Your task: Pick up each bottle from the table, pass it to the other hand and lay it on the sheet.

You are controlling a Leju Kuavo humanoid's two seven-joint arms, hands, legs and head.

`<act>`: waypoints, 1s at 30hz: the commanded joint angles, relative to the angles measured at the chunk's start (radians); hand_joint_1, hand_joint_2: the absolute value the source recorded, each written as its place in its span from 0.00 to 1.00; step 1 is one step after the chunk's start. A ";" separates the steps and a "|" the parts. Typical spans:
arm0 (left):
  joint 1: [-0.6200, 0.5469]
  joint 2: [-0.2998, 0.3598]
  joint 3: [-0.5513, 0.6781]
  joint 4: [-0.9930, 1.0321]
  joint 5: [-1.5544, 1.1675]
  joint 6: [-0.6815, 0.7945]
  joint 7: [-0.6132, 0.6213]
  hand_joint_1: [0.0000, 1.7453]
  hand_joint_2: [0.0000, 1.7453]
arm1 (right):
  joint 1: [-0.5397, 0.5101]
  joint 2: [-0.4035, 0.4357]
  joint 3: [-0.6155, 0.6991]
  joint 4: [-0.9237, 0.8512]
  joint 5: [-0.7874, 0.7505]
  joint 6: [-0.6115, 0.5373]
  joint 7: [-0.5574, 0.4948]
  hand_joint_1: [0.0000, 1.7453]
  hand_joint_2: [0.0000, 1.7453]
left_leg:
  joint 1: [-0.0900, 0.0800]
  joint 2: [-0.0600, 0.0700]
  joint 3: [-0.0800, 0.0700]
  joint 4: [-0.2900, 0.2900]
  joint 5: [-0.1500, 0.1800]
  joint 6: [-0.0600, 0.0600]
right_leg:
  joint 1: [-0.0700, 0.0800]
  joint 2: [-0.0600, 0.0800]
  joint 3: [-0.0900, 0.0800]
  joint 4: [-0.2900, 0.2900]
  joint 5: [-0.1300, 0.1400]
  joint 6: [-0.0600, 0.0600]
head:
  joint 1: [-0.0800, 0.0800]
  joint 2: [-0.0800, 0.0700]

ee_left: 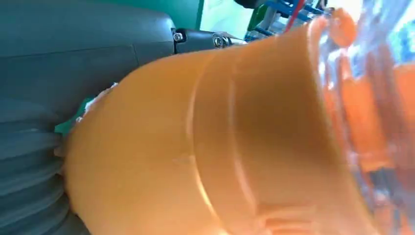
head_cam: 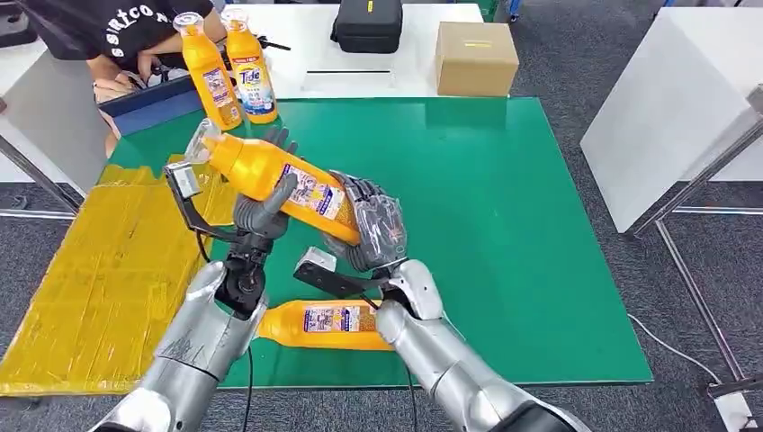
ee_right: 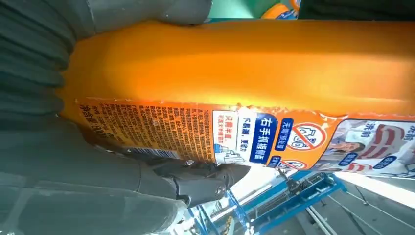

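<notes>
1. We see the held bottle [head_cam: 279,180], orange with a clear cap, tilted in the air above the green mat [head_cam: 504,234], cap end up toward the yellow sheet [head_cam: 99,279].
2. Our left hand [head_cam: 264,209] has its fingers open round the bottle's upper body near the neck.
3. Our right hand [head_cam: 376,232] has its fingers closed round the bottle's base end, and only this hand grips it.
4. A second bottle [head_cam: 328,324] lies flat on the mat beneath our forearms.
5. Two upright bottles [head_cam: 232,70] stand at the mat's far corner, beside a person [head_cam: 126,36].
6. A cardboard box [head_cam: 475,56] and a black case [head_cam: 367,24] sit on the white table [head_cam: 306,45] beyond.
</notes>
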 commanded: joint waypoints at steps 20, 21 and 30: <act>0.032 0.003 0.019 -0.186 0.123 -0.019 0.038 0.00 1.00 | -0.053 -0.007 0.138 0.105 -0.086 0.004 0.001 1.00 1.00 | 0.001 -0.001 0.003 0.000 -0.001 -0.003 | 0.001 -0.002 0.004 0.000 -0.002 -0.001 | 0.000 0.000; 0.029 0.005 0.004 -0.170 0.113 -0.022 0.053 0.00 1.00 | -0.052 -0.007 0.125 0.101 -0.072 0.004 0.009 1.00 1.00 | 0.001 -0.001 0.002 0.000 -0.001 -0.002 | 0.001 -0.002 0.003 -0.001 -0.001 -0.001 | 0.000 0.000; 0.022 -0.003 -0.011 -0.121 0.099 -0.052 0.043 0.00 1.00 | -0.051 -0.007 0.100 0.108 -0.052 0.004 0.012 1.00 1.00 | 0.001 -0.003 0.005 0.000 -0.002 -0.003 | 0.001 -0.005 0.006 -0.001 -0.003 -0.001 | 0.000 0.000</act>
